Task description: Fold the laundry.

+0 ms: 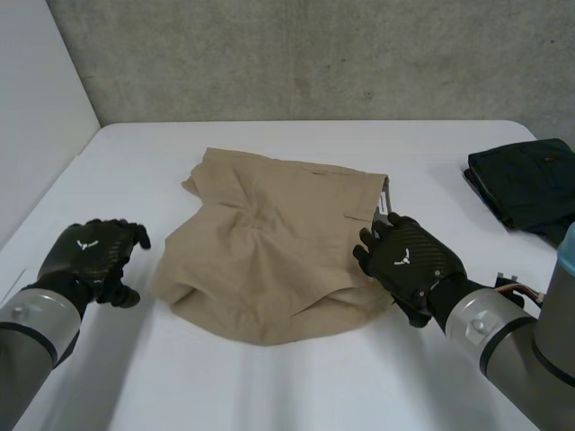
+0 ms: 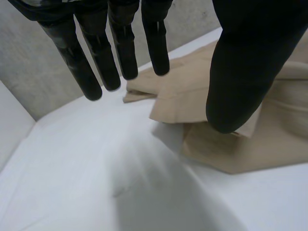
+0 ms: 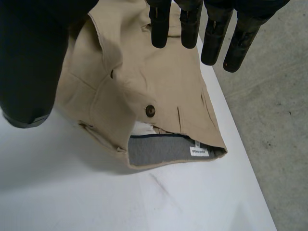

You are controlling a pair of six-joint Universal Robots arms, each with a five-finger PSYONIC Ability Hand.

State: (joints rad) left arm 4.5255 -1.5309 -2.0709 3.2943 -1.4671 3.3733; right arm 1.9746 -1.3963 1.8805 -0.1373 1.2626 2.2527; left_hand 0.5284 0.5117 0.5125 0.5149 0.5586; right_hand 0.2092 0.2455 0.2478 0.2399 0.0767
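Now you're hovering left hand (image 1: pixel 90 256) and right hand (image 1: pixel 409 260), both spread and empty, at the shorts (image 1: pixel 269 260); next likely needs pinching edges.

White table (image 1: pixel 269 386): rumpled tan shorts (image 1: pixel 269 260) mid-table, folded dark garment (image 1: pixel 526 184) at right.

1 tan pair of shorts (image 1: pixel 269 260) at the middle of 1 white table (image 1: pixel 269 386); 1 dark folded garment (image 1: pixel 526 184) at the far right. 2 black hands: 1 left hand (image 1: pixel 90 256), 1 right hand (image 1: pixel 409 260). On the shorts, 1 button (image 3: pixel 150 110).
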